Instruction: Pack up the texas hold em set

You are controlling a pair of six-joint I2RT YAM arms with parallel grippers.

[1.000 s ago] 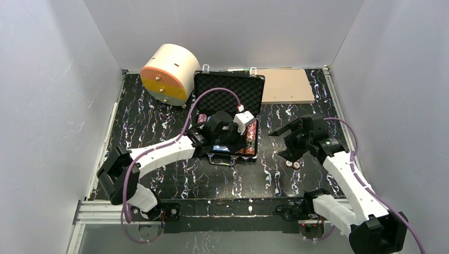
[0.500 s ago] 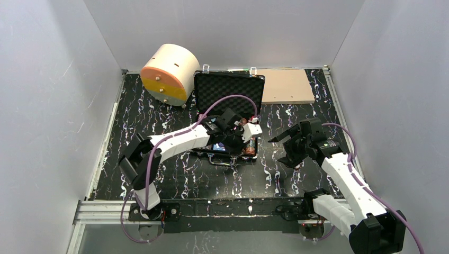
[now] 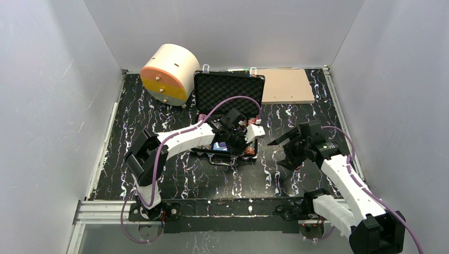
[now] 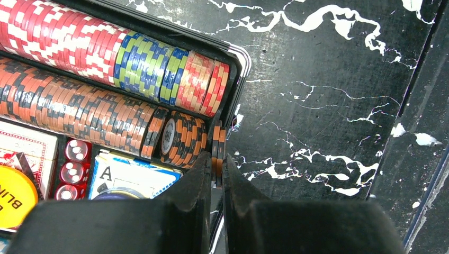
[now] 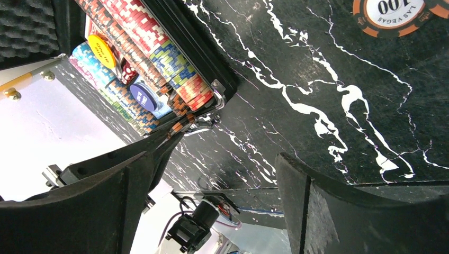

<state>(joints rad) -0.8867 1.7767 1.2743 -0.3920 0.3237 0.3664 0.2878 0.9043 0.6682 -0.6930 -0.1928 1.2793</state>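
Left wrist view: pinching two orange-and-black chips [image 4: 217, 138] edge-on between the pressed-together fingers of the left gripper [image 4: 216, 163], right at the right-hand wall of the briefcase [image 4: 236, 84]. Showing, packed inside, rows of striped chips [image 4: 79, 42], red dice [image 4: 73, 168], a blue deck [image 4: 135, 179] and a yellow button [image 4: 13, 197]. Holding the right gripper [image 5: 217, 156] spread wide and gripping nothing, low over the bench [image 5: 328, 106] just right of the briefcase, two loose chips [image 5: 396, 13] lying beyond its fingers. Sitting open at mid-bench, lid upright, between the cream cylinder [image 3: 169, 71] at the far-left corner and the tan board [image 3: 286, 85] along the far edge. Angling the left arm across the briefcase from the left, elbow bent.
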